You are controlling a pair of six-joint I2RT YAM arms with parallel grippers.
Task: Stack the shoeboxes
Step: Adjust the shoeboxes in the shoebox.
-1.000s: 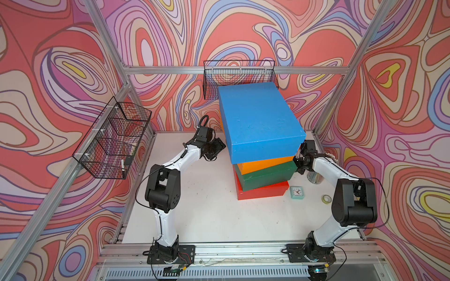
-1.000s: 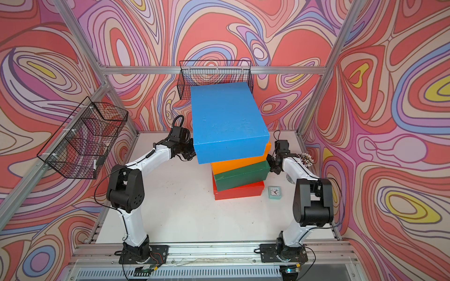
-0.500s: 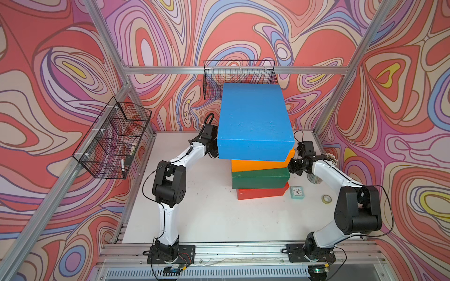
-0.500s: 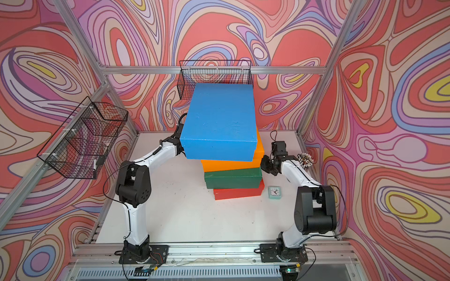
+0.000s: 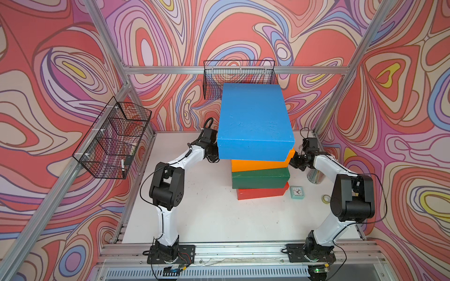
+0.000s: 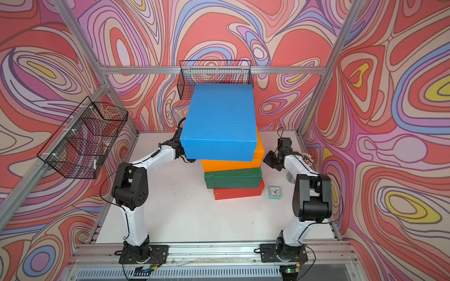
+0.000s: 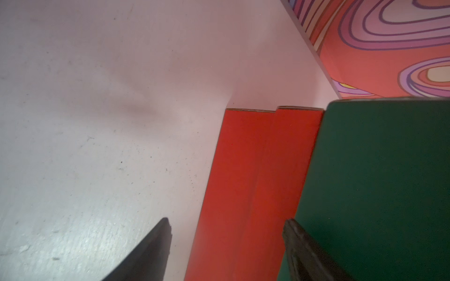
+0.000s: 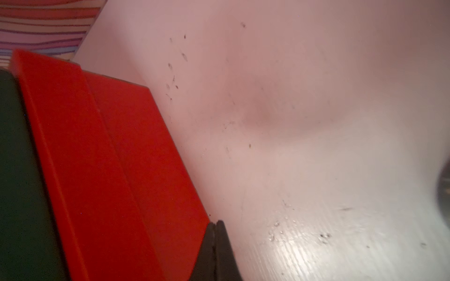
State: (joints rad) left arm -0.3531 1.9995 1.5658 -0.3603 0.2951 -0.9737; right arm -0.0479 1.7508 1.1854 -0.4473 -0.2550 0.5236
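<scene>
Swirls of red, pink, purple and blue, with spots of yellow, cover the walls around me. Aluminium frame bars run along them. One black wire basket hangs on the left wall, and a second basket hangs on the far wall. Under me the white table is scuffed and speckled, with light glaring off it.

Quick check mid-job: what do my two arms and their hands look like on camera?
The left arm and right arm match: white tubular links, bulky black joint housings, black base plates on an aluminium rail, thin black cables looping alongside. The left hand and right hand have dark, flat, tapering fingers. No markings legible.
</scene>
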